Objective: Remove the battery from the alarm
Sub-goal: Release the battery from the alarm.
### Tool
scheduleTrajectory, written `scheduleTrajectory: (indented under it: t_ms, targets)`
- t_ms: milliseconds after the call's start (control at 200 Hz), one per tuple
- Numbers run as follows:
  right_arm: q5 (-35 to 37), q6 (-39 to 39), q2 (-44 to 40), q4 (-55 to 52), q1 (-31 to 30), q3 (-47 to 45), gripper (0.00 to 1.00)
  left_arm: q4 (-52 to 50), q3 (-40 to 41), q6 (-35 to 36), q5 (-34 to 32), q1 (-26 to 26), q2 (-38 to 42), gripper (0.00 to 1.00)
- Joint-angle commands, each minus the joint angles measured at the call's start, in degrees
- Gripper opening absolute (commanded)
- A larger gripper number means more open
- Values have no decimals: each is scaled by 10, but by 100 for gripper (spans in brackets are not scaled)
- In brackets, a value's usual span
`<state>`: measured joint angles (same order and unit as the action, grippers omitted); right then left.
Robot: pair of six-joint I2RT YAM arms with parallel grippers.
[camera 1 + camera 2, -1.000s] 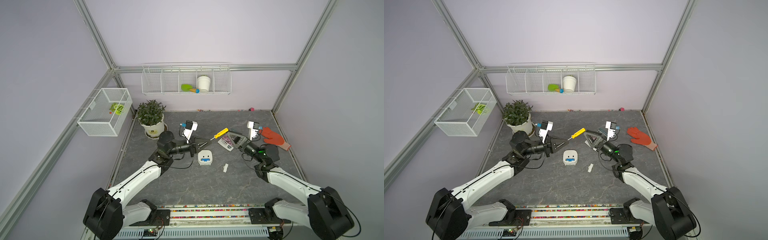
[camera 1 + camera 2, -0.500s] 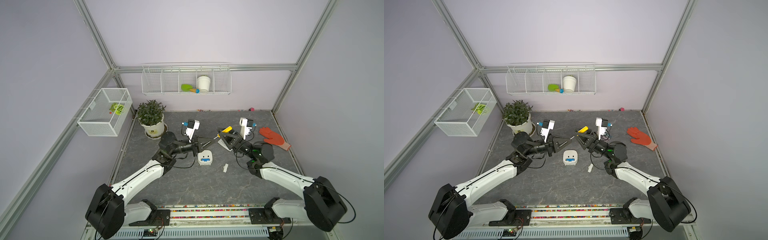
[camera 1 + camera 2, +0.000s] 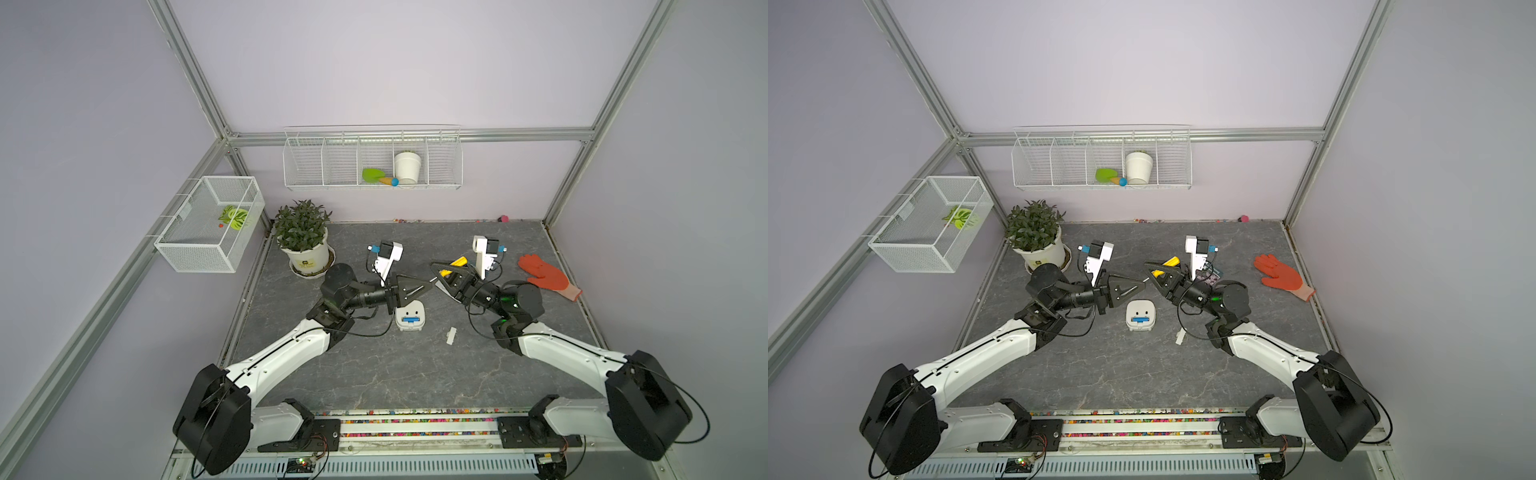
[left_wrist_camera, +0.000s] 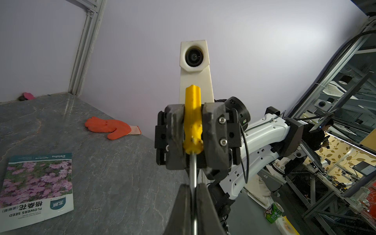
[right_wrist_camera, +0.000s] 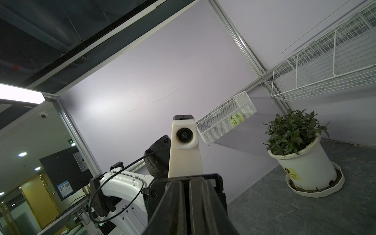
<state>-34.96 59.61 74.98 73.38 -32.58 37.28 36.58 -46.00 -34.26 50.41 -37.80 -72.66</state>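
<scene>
The white alarm lies on its face on the grey table, its back compartment uncovered with the blue battery inside. Just beyond it, above the table, both grippers hold one screwdriver. My left gripper is shut on the thin metal shaft. My right gripper faces it, jaws pressed on either side of the yellow handle. In the right wrist view the right gripper shows only a narrow slit; the handle is hidden there.
A small white strip lies right of the alarm. An orange glove lies at the right, a seed packet under the right arm, a potted plant at back left. A wire shelf and basket hang on the walls.
My right gripper has swung left to the yellow handle and closed on it. The left gripper stayed shut on the shaft and shifted slightly right.
</scene>
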Motion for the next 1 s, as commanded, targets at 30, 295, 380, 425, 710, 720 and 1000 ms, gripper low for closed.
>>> scheduleTrajectory:
  t_ms: [30, 295, 380, 425, 710, 720, 1000]
  targets:
    - [-8, -26, -22, -18, -5, 10, 8, 2, -18, -2, 0, -1, -7, 0]
    - [94, -200, -154, -291, -3, -13, 0, -144, 0, 68, -100, 12, 72, 62]
    - [173, -270, -208, -420, -4, -13, 0, -184, 34, 66, -161, 39, 120, 74]
    - [215, -294, -229, -477, -4, -10, 0, -204, 54, 54, -196, 56, 143, 82]
    - [304, -334, -206, -595, -8, -4, 0, -345, 75, -2, -310, 84, 113, 95]
    - [306, -333, -202, -596, -8, -4, 0, -351, 72, -2, -312, 84, 108, 94]
    - [418, -321, -113, -565, -78, -5, 0, -403, 33, 14, -320, 84, -52, 84]
